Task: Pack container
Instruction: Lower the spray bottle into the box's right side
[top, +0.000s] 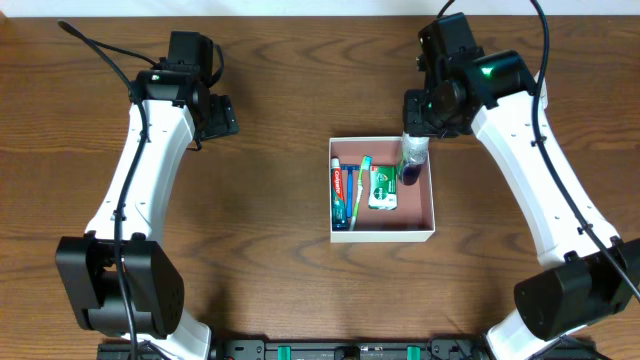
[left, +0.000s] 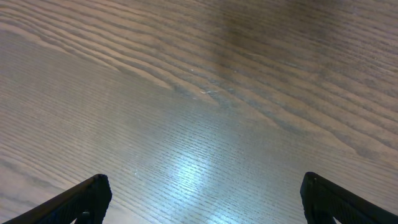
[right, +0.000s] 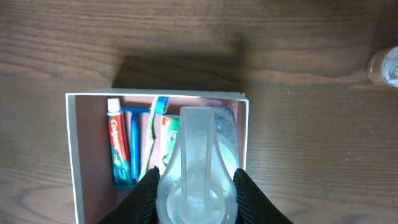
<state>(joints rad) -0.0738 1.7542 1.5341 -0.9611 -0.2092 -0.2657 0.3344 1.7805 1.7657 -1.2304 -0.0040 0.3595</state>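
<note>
The container (top: 383, 236) sits on the wooden table (top: 270, 80) between the two arms, nearer the right one, and the right gripper (top: 415, 148) hangs directly over its far right corner. The jaws of that gripper are closed partway onto a clear plastic bottle (top: 412, 170). In the right wrist view both fingers (right: 146, 194) press against the bottle's sides, with its pale cap pointing toward the camera. From overhead the bottle shows dark purple liquid in its lower part, which lies inside the container's walls. Whether its base touches the floor cannot be told. Four more things lie side by side in the container, all running lengthwise. A red toothpaste tube (top: 340, 193) is against the left wall, with a blue razor (top: 350, 205) just beside it. Next comes a green toothbrush (top: 362, 185), and then a green-and-white packet (top: 381, 188) next to the bottle. The pinkish floor along the container's near edge is bare only on the right. The left gripper (top: 215, 115) is well apart from the container, off to the far left of the table. Its jaws are spread as wide as they go and hold nothing. The left wrist view shows only wood grain between the two fingertips (left: 84, 200). A small pale round thing (right: 385, 67) sits at the right edge of the right wrist view, too blurred to identify.
</note>
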